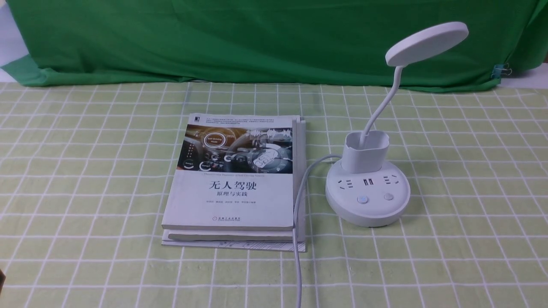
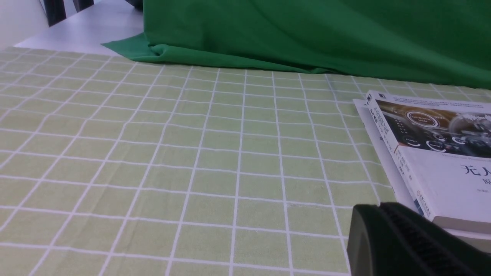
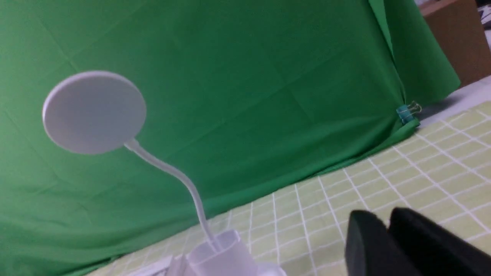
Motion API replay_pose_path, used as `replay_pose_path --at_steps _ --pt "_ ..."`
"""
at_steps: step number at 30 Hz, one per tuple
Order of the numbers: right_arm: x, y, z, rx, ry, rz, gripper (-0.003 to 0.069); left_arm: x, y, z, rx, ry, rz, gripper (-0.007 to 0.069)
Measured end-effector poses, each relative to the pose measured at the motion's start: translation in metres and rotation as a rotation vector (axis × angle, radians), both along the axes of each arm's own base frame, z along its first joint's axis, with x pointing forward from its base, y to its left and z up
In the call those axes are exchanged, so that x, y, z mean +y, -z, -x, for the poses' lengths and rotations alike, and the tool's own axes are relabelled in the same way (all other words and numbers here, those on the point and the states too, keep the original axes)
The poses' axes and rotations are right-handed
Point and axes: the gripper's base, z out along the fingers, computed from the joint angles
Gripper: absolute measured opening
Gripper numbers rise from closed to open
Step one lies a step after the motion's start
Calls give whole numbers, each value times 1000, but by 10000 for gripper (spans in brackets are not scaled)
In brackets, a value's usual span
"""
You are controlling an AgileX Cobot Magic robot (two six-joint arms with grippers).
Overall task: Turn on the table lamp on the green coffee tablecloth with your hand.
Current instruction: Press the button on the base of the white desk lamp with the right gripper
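The white table lamp [image 1: 367, 188] stands right of centre on the pale yellow-green grid tablecloth [image 1: 85, 171]. Its disc head [image 1: 427, 43] is unlit, on a bendy neck rising from a cup holder. Two round buttons [image 1: 363, 199] sit on the front of the base. In the right wrist view the lamp head [image 3: 94, 112] and cup holder [image 3: 222, 255] show, with my right gripper [image 3: 383, 220] closing and empty, apart from the lamp. My left gripper [image 2: 378, 209] is shut and empty, low over the cloth beside the book [image 2: 433, 153]. Neither arm shows in the front view.
A stack of books [image 1: 237, 179] lies left of the lamp, the lamp's white cord [image 1: 298, 214] running along its right edge to the front. A dark green backdrop cloth [image 1: 257, 38] hangs at the back, held by a clip [image 1: 501, 70].
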Motion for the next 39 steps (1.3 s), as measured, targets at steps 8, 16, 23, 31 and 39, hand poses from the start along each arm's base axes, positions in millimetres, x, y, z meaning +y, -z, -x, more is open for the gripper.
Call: replay_pose_path --at_steps 8,16,23,31,39 --pt "15 -59 -29 512 -201 268 35 0 0 0 0 0 0 3" --pt "37 -64 -111 951 -400 473 30 0 0 0 0 0 0 3" --pt "80 -41 -182 1047 -554 596 30 0 0 0 0 0 0 3" --pt "120 -7 -251 1095 -648 693 30 0 0 0 0 0 0 3" --pt "133 8 -292 1095 -659 714 30 0 0 0 0 0 0 3"
